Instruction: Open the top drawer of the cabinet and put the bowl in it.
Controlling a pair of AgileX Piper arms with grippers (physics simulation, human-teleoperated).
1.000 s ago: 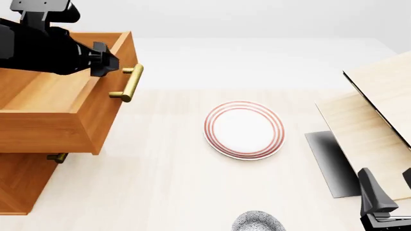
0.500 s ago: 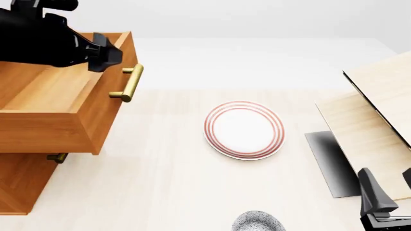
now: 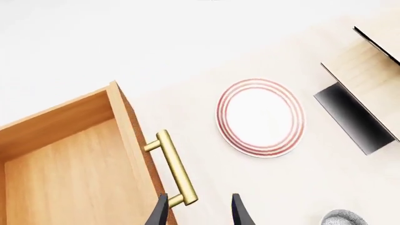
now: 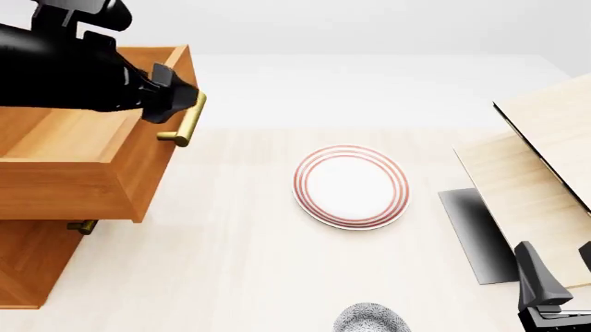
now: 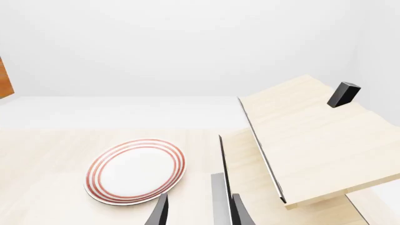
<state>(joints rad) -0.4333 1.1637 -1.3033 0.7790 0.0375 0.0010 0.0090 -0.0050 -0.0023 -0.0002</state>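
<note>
**Top drawer open, bowl on the near surface**

My left jaws [image 3: 196, 211] hang spread and empty just above the near end of the top drawer's brass handle [image 3: 173, 168]; in the wrist view one fingertip [image 3: 159, 213] sits over the bracket end of the bar and the other is out over the surface, neither gripping anything as far as I can tell. From the front, my left arm [image 4: 74, 66] reaches across the drawer toward that handle.

The top drawer [image 4: 83, 149] stands pulled well out of the cabinet [image 4: 28, 266]. Its lighter wood interior is bare where I can see it, though my arm hides part of it in the front view. Below it, a smaller brass handle [image 4: 82, 226] of a lower drawer peeks out.

The bowl [image 4: 371, 319] sits on the pale surface [image 4: 231, 270] at the near edge of the front view, well apart from my left jaws and from the drawer. It lies nearer my right jaws [image 5: 196, 211], which are parted, hold nothing, and rest low at the right.

Between bowl and far edge lies the red-ringed plate [image 4: 352, 186], flat with nothing on it. To the right stands pale light-wood furniture [image 4: 540, 187] with a black edge.
</note>
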